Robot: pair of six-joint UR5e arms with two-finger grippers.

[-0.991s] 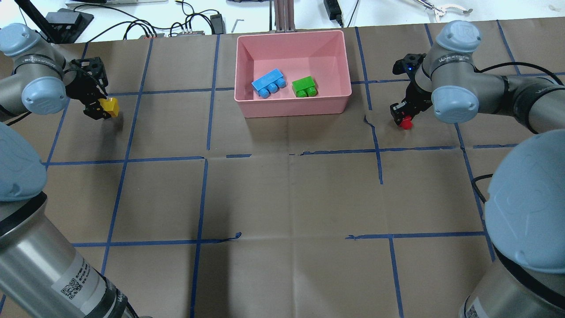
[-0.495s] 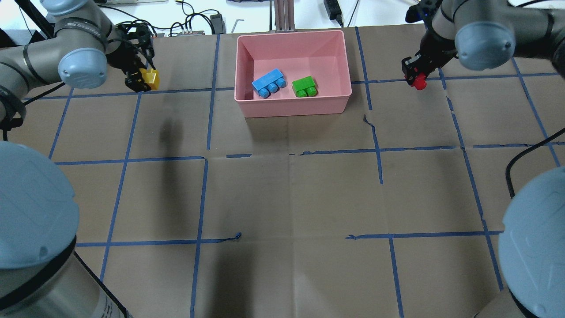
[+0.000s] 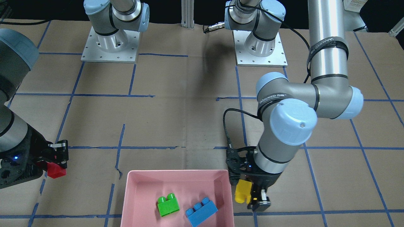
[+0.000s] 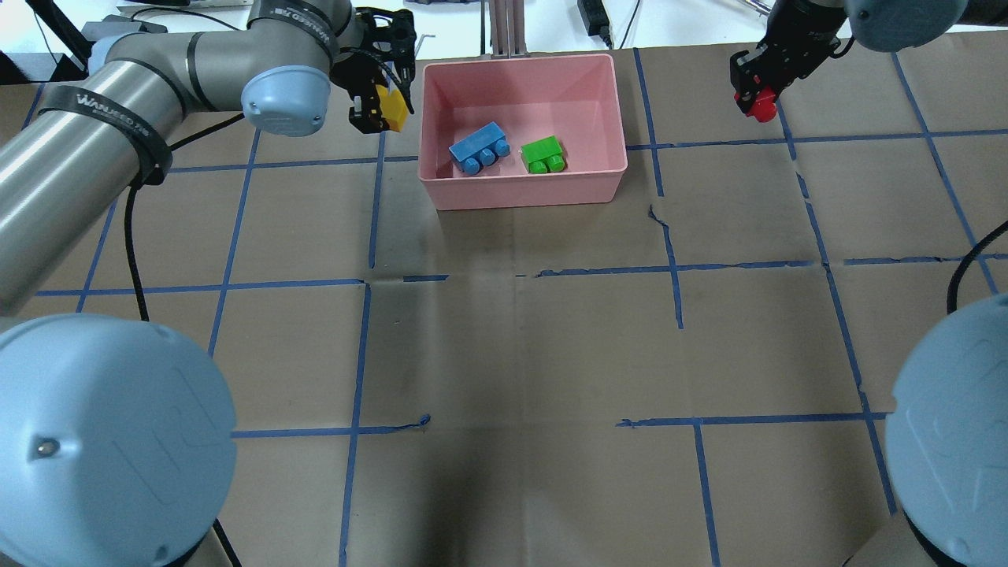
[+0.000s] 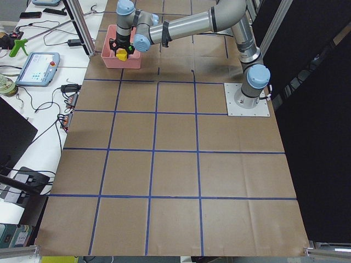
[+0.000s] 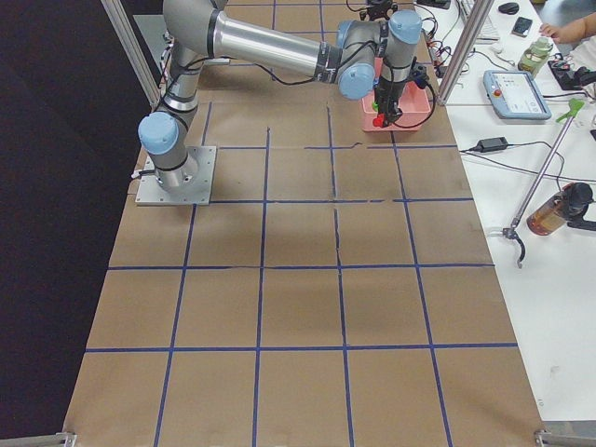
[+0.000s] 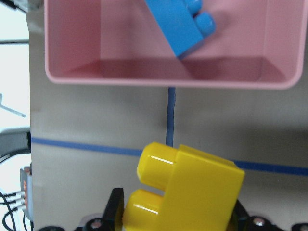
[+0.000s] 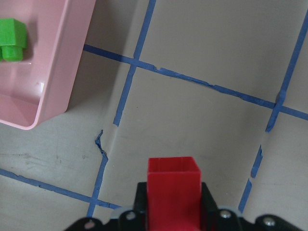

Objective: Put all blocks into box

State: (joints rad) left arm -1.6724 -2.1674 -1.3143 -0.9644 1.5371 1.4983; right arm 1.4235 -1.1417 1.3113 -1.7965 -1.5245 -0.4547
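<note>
The pink box point(image 4: 523, 193) point(image 3: 135, 195) stands at the far middle of the table and holds the blue block point(image 4: 479, 147) point(image 3: 200, 215) and the green block point(image 4: 542, 153) point(image 3: 168, 205). My left gripper point(image 4: 381, 110) point(image 3: 249, 195) is shut on the yellow block point(image 4: 391, 108) point(image 3: 242, 191) point(image 7: 185, 192), held in the air just outside the box's left wall. My right gripper point(image 4: 752, 93) point(image 3: 52, 167) is shut on the red block point(image 4: 761, 105) point(image 3: 56, 171) point(image 8: 173, 190), held in the air well to the right of the box. The box's corner shows in the right wrist view point(image 8: 53, 96).
The brown paper table cover point(image 4: 520, 346) carries a grid of blue tape lines. Cables and small devices point(image 4: 339, 47) lie beyond the table's far edge. The arm bases point(image 3: 109, 41) stand on plates at the robot's side.
The left arm has swung toward the box, and both arms have their blocks lifted. The left gripper with the yellow block now hangs next to the box's left wall; the right gripper with the red block moved slightly farther back.
</note>
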